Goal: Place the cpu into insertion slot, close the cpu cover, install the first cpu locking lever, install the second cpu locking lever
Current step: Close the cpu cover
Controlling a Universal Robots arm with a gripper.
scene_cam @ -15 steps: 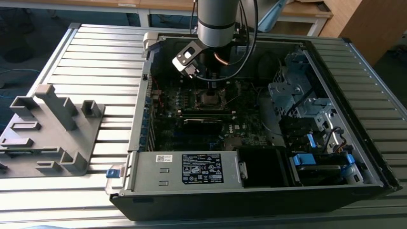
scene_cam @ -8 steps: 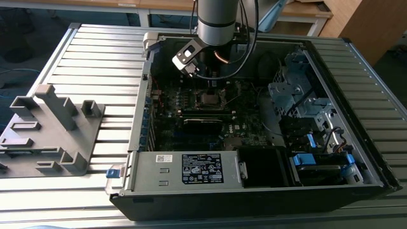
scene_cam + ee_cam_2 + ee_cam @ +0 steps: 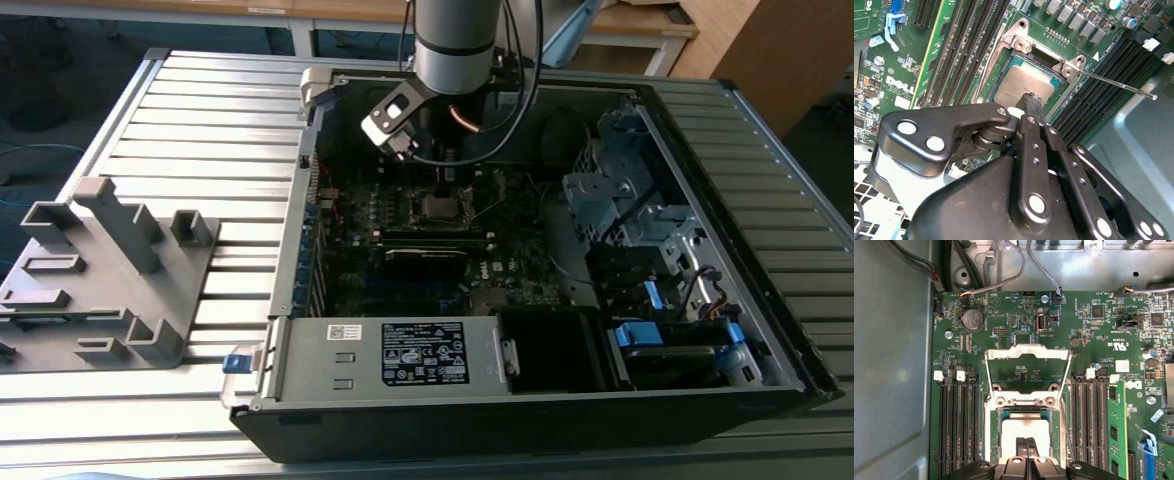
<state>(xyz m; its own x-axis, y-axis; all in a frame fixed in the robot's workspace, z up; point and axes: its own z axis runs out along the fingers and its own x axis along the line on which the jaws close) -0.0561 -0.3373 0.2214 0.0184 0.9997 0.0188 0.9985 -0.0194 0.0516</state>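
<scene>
Cpu [image 3: 1024, 426] sits in insertion slot [image 3: 996, 440], cpu cover [image 3: 1027, 352] open.

A black label [image 3: 424, 356] of small white print and symbols sits on the grey power supply [image 3: 314, 378] at six o'clock in the computer case [image 3: 534, 425], while a white logo [image 3: 896, 82] and fine white lettering mark the green motherboard [image 3: 1084, 335].

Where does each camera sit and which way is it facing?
Exterior view: off the arm, high, looking down into the open computer case; arm shows.
First wrist view: on the arm, square onto motherboard and open cpu cover; tool shows.
Second wrist view: on the arm, slanting past the tool's linkage.
Both wrist views share cpu and tool.
</scene>
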